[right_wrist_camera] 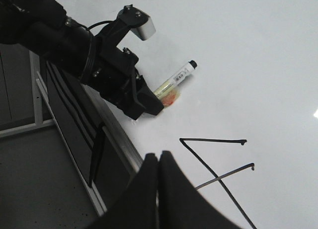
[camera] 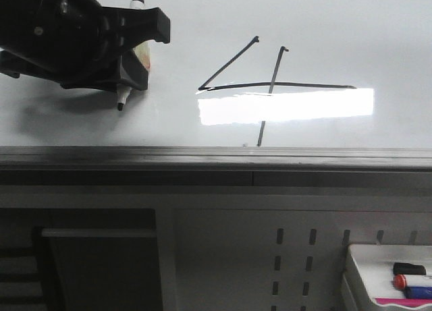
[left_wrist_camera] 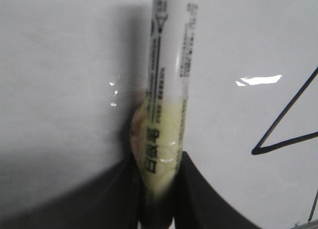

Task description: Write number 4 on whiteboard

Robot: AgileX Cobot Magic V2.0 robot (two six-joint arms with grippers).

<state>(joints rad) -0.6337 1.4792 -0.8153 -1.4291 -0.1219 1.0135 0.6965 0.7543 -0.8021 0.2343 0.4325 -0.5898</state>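
I saw the number 4 complete on the whiteboard; left pincer clamped the marker, right pincer together. Next: withdraw.

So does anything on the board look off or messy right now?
Only the number 4 itself: its top is open, and its upright stroke slants and pokes past the bar. The whiteboard shows no smears, and the marker sits between the left fingers.

Number 4 on whiteboard, marker to its left.
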